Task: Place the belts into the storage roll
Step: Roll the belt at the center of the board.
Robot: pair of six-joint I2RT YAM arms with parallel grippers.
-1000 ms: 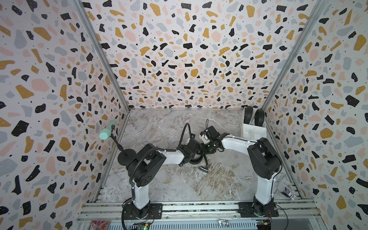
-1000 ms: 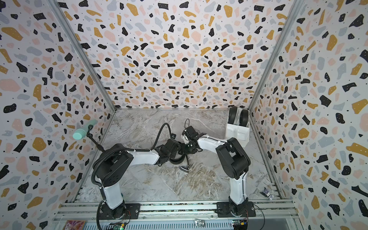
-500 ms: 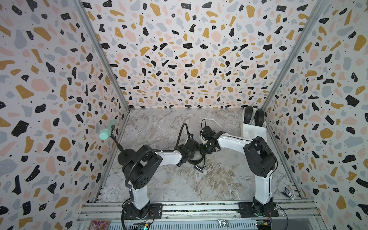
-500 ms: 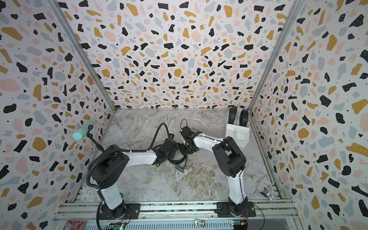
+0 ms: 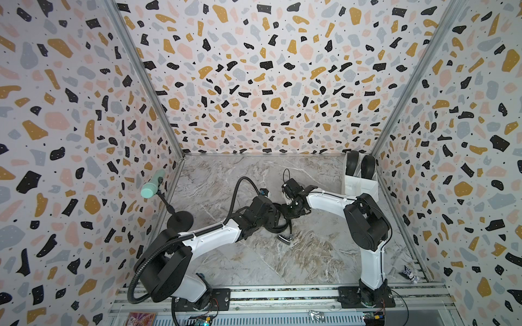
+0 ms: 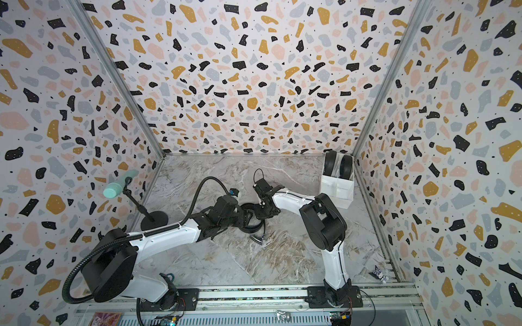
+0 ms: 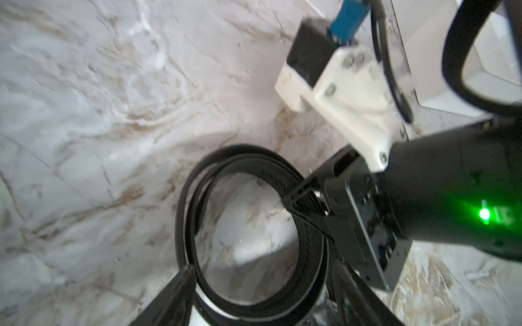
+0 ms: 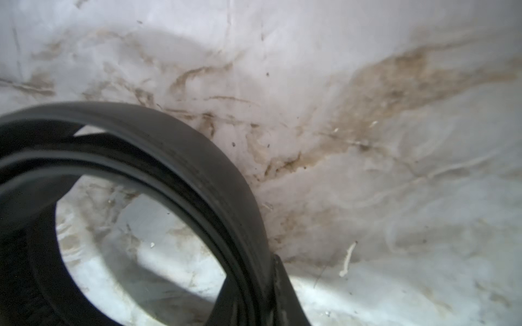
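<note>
Left wrist | belt [image 7: 240,153] | black, coiled in two loose loops

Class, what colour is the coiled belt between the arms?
Black; the coiled belt shows best in the left wrist view.

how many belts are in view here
3: two rolled belts in the white storage box, one coiled belt on the table, gripped by the right hand. More may be hidden.
</note>
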